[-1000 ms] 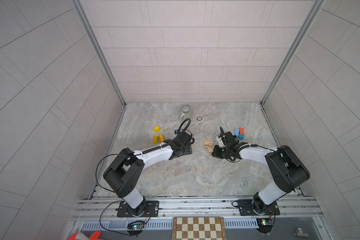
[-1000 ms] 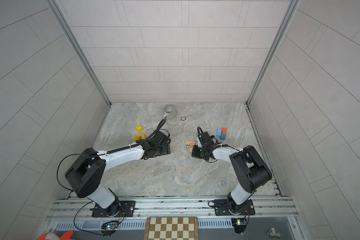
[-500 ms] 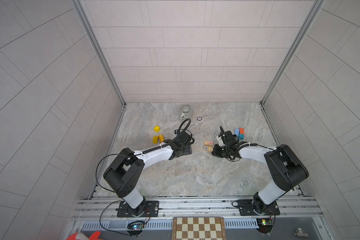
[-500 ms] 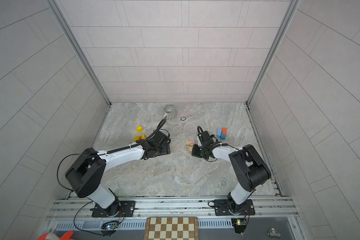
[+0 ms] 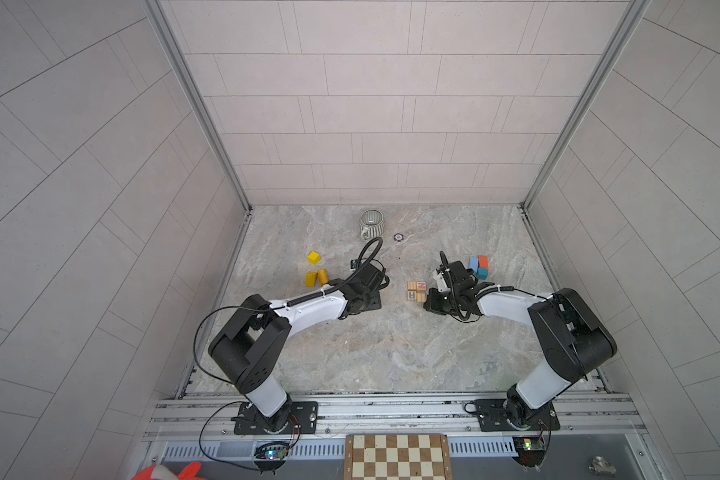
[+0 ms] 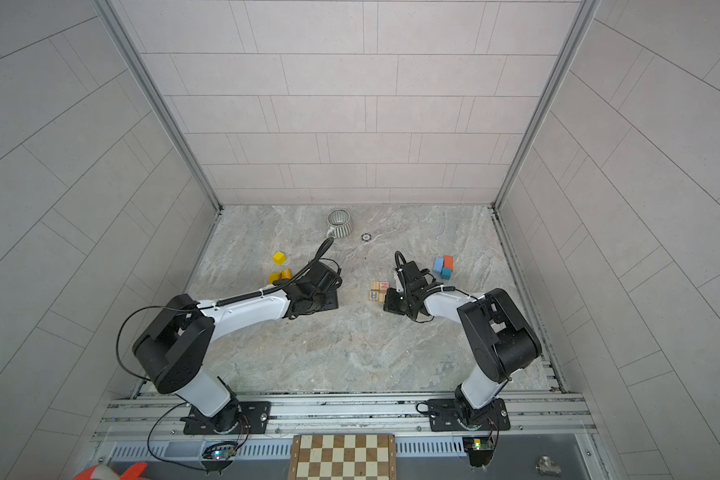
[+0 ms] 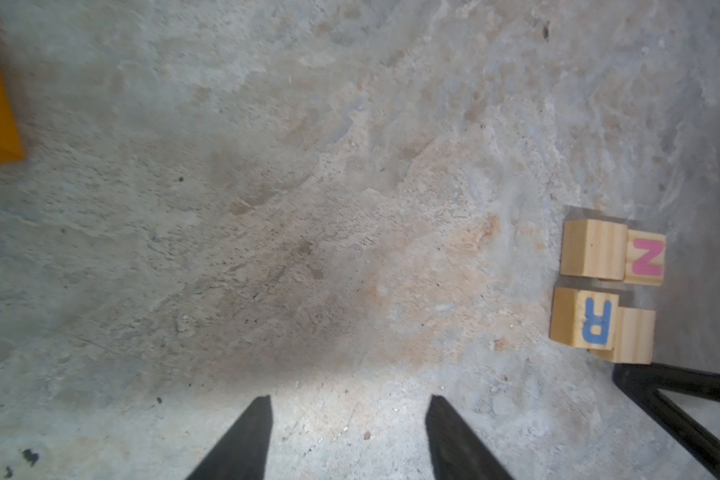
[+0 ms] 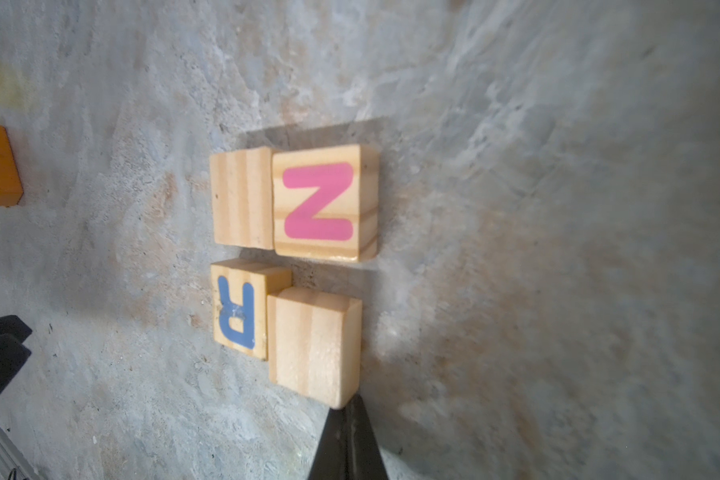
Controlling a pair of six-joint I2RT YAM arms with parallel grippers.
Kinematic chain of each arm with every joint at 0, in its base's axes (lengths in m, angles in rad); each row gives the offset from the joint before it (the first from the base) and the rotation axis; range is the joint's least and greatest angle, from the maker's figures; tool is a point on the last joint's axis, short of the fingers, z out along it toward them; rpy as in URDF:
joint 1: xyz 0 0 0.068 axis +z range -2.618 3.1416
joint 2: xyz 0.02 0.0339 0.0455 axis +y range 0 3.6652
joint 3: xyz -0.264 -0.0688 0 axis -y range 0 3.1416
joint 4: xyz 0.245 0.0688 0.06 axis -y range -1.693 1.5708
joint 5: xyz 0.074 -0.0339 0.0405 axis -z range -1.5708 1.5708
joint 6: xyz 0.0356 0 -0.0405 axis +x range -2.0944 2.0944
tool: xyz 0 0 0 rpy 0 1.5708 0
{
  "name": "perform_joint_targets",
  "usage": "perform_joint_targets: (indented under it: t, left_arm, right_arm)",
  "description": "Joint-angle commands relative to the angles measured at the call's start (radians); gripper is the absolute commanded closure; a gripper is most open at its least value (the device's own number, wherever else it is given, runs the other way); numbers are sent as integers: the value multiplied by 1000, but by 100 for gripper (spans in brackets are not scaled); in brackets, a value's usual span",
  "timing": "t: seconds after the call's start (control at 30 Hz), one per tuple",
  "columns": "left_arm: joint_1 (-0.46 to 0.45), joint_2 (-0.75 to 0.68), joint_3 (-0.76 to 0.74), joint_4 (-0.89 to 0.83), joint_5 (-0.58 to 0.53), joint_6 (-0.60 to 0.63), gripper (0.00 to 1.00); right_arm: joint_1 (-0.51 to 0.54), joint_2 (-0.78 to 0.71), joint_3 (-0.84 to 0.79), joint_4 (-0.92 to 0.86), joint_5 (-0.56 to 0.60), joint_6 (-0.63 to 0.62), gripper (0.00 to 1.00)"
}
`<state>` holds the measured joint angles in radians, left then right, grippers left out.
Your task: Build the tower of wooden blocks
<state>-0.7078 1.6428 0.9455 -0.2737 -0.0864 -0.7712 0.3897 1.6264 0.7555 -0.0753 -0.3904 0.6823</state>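
Four natural-wood cubes point(image 5: 416, 291) lie flat in a two-by-two cluster mid-floor, also seen in the other top view point(image 6: 379, 291). One shows a pink N point(image 8: 325, 203), one a blue R point(image 8: 238, 311), and two are plain. My right gripper point(image 8: 347, 409) is shut, its tip touching a corner of the nearer plain cube point(image 8: 312, 345). My left gripper point(image 7: 348, 415) is open over bare floor, left of the cubes, holding nothing. Blue and orange-red blocks point(image 5: 479, 267) sit behind the right wrist. A yellow cube point(image 5: 314, 257) and yellow and orange pieces point(image 5: 316, 277) lie beside the left arm.
A grey ribbed cup point(image 5: 371, 223) stands near the back wall with a small ring point(image 5: 398, 237) beside it. A chessboard point(image 5: 395, 457) lies outside the front rail. Tiled walls close in the left, right and back sides.
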Motion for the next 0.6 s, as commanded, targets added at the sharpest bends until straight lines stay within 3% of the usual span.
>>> perform_joint_targets:
  t: [0.0,0.27,0.4,0.57]
  left_arm:
    - [4,18,-13,36,43,3,57]
    - [-27,84,44,59,85,1,87]
    - [-46,144,97,56,99,-14,97]
    - [-64,213,173,44,104,-22,100]
  right_arm:
    - [-8,-24,0,-21,0,-8,100]
    - [-42,-105,-35,-48,-19,-31,100]
    - [-76,-102,-46,-39,-37,-38,100]
    - [-114,-83,-47,-7,-70,-35,100]
